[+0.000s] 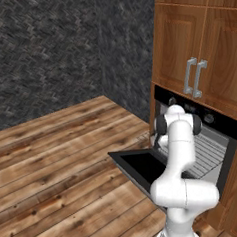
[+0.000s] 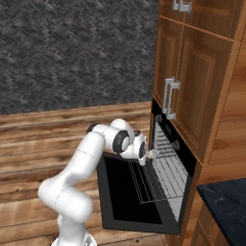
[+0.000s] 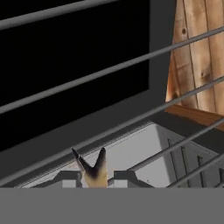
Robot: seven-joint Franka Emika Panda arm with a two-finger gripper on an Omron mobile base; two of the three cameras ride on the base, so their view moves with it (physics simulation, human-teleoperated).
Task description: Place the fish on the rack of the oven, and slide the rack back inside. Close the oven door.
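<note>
The black oven [image 1: 210,118] sits in brown cabinetry with its door [image 2: 126,192] folded down flat. The wire rack [image 2: 169,168] is pulled partly out over the door. My gripper [image 2: 149,154] hangs at the rack's left front corner, just above the wires. In the hand view its two tips [image 3: 95,178] stand close on either side of the fish [image 3: 95,168]. Only the fish's forked pale tan tail shows, pointing up. Silver rack wires [image 3: 109,70] cross that view diagonally just beyond the fish, with the dark door glass below them.
Wooden cabinet doors with silver handles [image 1: 195,77] rise above the oven. A dark counter corner [image 2: 226,202] sits to the right of the oven. Plank floor [image 1: 58,160] spreads to the left, up to a dark stone wall [image 1: 60,49].
</note>
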